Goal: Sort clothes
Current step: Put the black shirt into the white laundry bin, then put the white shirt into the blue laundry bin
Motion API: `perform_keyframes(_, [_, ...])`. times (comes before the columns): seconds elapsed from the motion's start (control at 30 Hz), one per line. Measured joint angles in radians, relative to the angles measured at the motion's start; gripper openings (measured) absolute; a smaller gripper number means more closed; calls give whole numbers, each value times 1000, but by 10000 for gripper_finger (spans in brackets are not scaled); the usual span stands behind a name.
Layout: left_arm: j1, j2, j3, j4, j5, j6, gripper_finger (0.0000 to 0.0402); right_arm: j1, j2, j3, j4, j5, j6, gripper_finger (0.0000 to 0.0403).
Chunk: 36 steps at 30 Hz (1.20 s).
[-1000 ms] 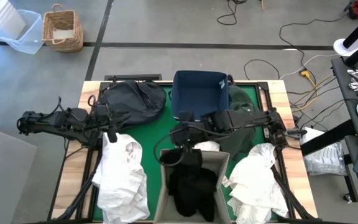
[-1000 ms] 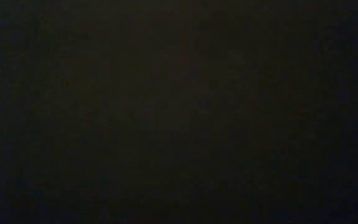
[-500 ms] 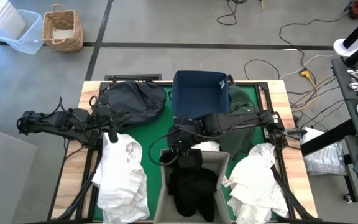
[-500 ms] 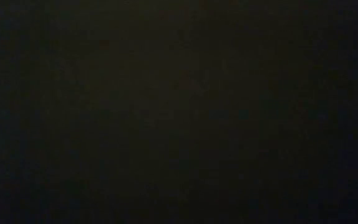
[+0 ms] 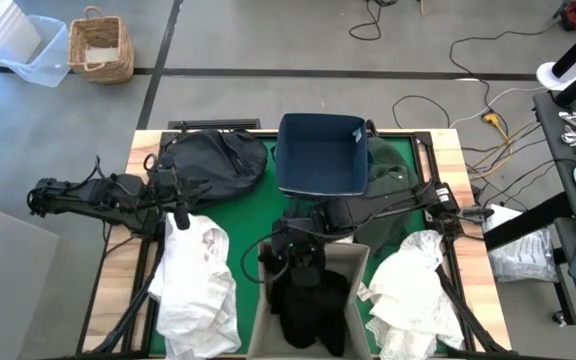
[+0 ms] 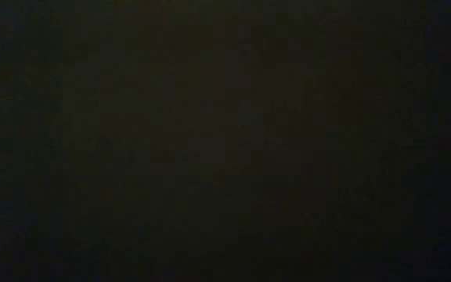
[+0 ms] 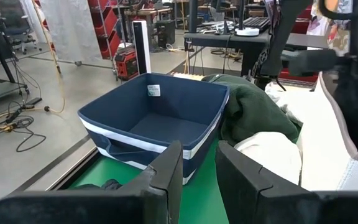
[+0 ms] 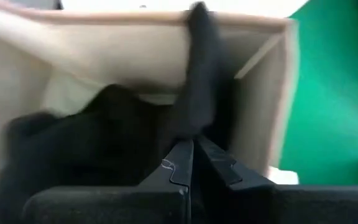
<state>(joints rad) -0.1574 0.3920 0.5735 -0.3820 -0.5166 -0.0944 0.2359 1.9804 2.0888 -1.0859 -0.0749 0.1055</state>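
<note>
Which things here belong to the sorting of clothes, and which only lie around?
Job:
black garment in beige bin
white garments
charcoal garment
dark green garment
navy bin
right gripper, shut on black garment

Lying about:
wicker basket
clear plastic tub
floor cables

No text can be read anywhere. The navy bin (image 7: 156, 118) carries a small white label (image 7: 153, 90) on its inner wall, its print illegible.

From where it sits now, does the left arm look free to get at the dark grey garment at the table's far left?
Probably yes. The left gripper sits right beside the dark grey garment, with nothing lying on it; the right gripper is at the beige bin.
</note>
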Motion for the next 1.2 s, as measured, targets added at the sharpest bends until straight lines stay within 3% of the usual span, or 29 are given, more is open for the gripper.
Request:
perform_keyframes(0.2, [0,0,0,0,0,0,77,45,-1,1,6,-23,50,9])
perform_keyframes(0.43, [0,0,0,0,0,0,77,106,0,-32,6,-188,98,9])
perform_keyframes(0.57, [0,0,0,0,0,0,77,136,-9,-34,6,-189,153,9])
perform_keyframes(0.87, [0,2,0,4,0,0,77,167,-96,-28,-18,70,189,9])
perform_keyframes(1.2, [0,41,0,64,5,0,77,161,-277,-88,-76,342,90,9])
